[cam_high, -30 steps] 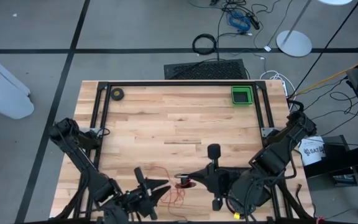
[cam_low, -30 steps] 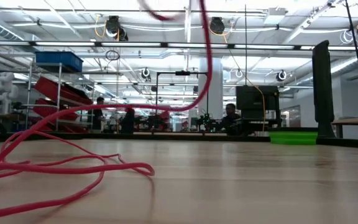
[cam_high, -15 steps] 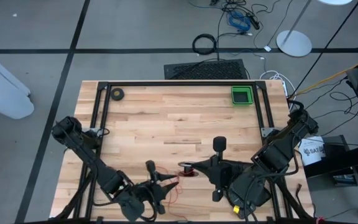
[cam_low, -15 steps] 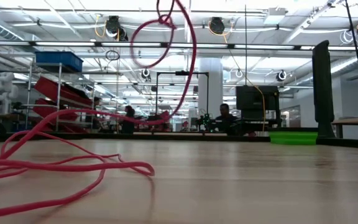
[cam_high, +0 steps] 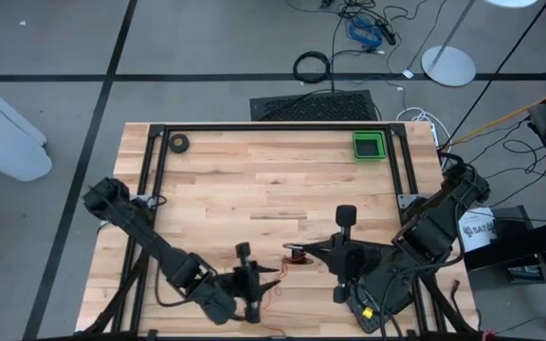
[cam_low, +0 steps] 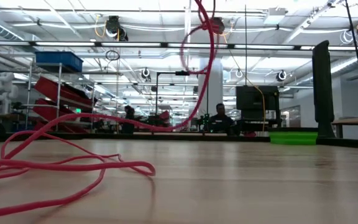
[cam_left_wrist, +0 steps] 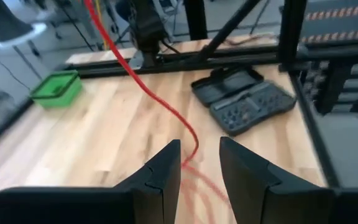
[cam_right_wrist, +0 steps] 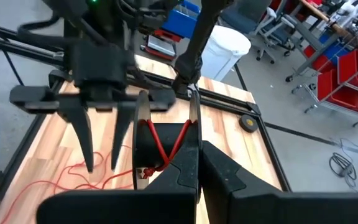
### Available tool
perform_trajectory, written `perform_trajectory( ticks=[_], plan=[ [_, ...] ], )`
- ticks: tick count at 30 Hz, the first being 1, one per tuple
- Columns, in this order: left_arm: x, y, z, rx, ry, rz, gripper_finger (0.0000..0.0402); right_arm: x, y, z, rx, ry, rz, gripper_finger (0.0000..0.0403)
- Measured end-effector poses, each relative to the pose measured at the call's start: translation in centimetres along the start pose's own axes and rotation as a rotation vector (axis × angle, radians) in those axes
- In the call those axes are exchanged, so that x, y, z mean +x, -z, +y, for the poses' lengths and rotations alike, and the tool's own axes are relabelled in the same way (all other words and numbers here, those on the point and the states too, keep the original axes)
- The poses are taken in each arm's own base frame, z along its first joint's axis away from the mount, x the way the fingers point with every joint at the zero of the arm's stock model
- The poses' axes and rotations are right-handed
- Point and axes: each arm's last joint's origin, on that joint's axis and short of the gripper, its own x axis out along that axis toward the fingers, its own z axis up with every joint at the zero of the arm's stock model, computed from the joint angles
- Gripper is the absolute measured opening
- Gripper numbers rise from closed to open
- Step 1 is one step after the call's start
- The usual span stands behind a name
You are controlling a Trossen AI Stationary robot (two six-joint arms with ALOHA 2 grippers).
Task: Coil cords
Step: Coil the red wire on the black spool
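- So, my right gripper point(cam_right_wrist: 194, 134) is up off the table point(cam_high: 254, 180), near the front edge, approx. in the middle.
- Its fingers are pressed together on the cords point(cam_right_wrist: 157, 146), a small dark spool w/ red wire crossing over it.
- From above, the spool is small, dark and red at my right fingertips; can still see its shape there.
- My left gripper point(cam_left_wrist: 197, 152) is just beside it, a bit nearer the front edge. Its fingers point(cam_left_wrist: 163, 168) stand apart, w/ nothing between them.
- Red wire runs up past my left fingers and out of the wrist pic, so its top end is cut off.
- Loose red wire point(cam_low: 61, 171) lies in messy loops on the wood below my grippers. In the low pic it goes off the side, so I can't see where it ends.
- One strand climbs out the top of the low pic w/ a little loop; neither gripper shows in that pic.
- Green tray point(cam_high: 369, 145) sits in the far right corner. Can't tell what's in it.
- Small dark ring point(cam_high: 179, 143) lies in the far left corner, well apart from me.
- Flat dark case point(cam_left_wrist: 244, 99) lies open on the wood in my left wrist pic.
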Motion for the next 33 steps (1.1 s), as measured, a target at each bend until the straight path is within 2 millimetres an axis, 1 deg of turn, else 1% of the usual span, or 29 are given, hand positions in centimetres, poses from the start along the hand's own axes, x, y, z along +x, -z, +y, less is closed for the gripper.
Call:
perform_trajectory(
  ticks=[4, 9, 12, 17, 21, 25, 33],
  plan=[
    [1.7, 0.6, 0.3, -0.055, -0.025, 0.011, 0.0119, 0.0, 0.0, 0.0, 0.000, 0.000, 0.000, 0.0000],
    [3.9, 2.4, 0.1, -0.137, -0.066, 0.066, 0.0119, -0.2, 0.0, 0.2, -0.003, -0.009, -0.002, 0.0000],
    [5.3, 3.6, 0.2, -0.114, -0.101, 0.095, 0.0119, -0.5, 0.1, 0.4, -0.011, -0.018, -0.005, 0.0000],
    [6.8, 4.7, 1.1, -0.084, -0.153, 0.152, 0.0119, -1.4, 0.1, 0.8, -0.019, -0.029, -0.022, 0.0000],
    [7.0, 5.6, 1.3, -0.055, -0.172, 0.203, 0.0119, -2.5, 0.0, 0.9, -0.019, -0.011, -0.045, 0.0000],
    [7.0, 6.4, 2.1, -0.036, -0.219, 0.283, 0.0118, -3.3, 0.1, 1.2, -0.022, 0.006, -0.062, 0.0000],
    [6.3, 7.8, 3.0, 0.027, -0.275, 0.411, 0.0118, -4.3, 0.2, 1.8, -0.037, 0.028, -0.082, 0.0000]
  ],
)
